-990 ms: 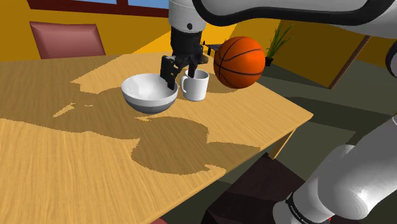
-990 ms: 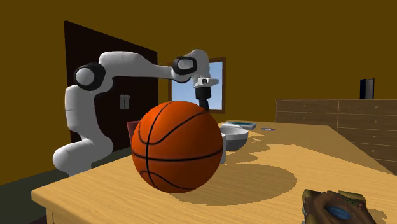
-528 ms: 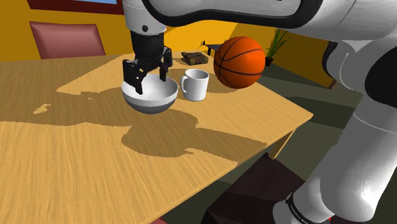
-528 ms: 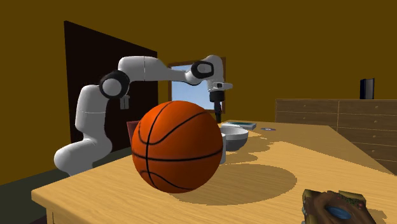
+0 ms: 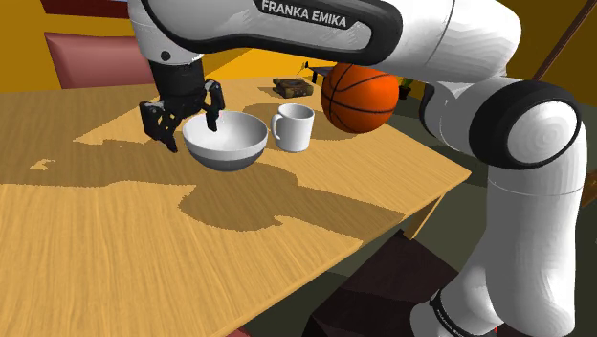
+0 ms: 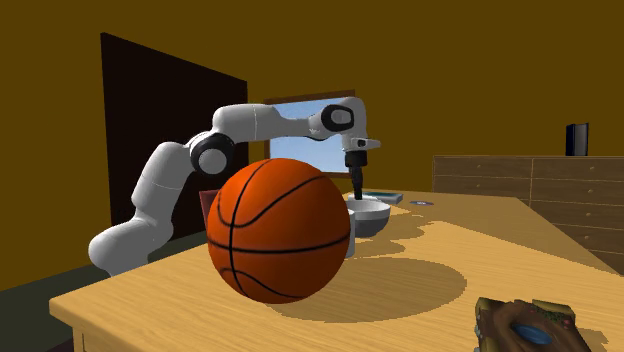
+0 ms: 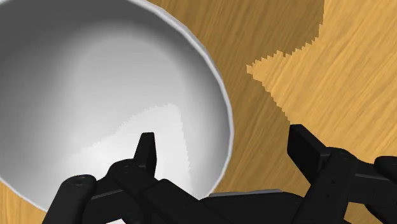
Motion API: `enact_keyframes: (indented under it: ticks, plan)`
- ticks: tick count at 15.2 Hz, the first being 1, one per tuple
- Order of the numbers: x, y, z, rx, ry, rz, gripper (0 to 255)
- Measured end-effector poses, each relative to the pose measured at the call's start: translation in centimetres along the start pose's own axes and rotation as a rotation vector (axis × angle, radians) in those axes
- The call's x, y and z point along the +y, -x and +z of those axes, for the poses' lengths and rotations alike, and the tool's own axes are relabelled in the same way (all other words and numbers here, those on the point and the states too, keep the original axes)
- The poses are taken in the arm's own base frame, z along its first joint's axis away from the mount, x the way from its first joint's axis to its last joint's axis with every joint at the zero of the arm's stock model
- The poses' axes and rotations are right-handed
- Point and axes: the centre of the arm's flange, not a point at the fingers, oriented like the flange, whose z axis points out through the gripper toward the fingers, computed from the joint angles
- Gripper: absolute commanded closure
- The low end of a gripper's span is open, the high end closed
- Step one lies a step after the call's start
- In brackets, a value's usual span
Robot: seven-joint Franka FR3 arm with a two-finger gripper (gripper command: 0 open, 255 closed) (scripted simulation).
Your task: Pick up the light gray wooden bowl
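While my gripper (image 7: 221, 135) hangs spread astride the bowl (image 7: 89, 76) rim, I am aligning; next, lower and pinch the wall.

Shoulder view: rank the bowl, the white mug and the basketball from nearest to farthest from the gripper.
1. Bowl: right at the gripper, whose open fingers straddle the rim on the bowl's left side in this view.
2. White mug: beside the bowl, on its right in this view.
3. Basketball: farther right still, past the mug.
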Motion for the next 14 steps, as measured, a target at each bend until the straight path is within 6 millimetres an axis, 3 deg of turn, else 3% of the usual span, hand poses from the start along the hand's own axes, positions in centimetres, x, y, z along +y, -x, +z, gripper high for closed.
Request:
enact_keyframes:
  ticks: [5, 6, 14]
  plan:
    - [-0.5, 0.1, 2.5, 0.0, 0.0, 0.0, 0]
    - [-0.4, 0.1, 2.7, 0.0, 0.0, 0.0, 255]
    - [-0.5, 0.2, 2.7, 0.002, -0.001, 0.0, 255]
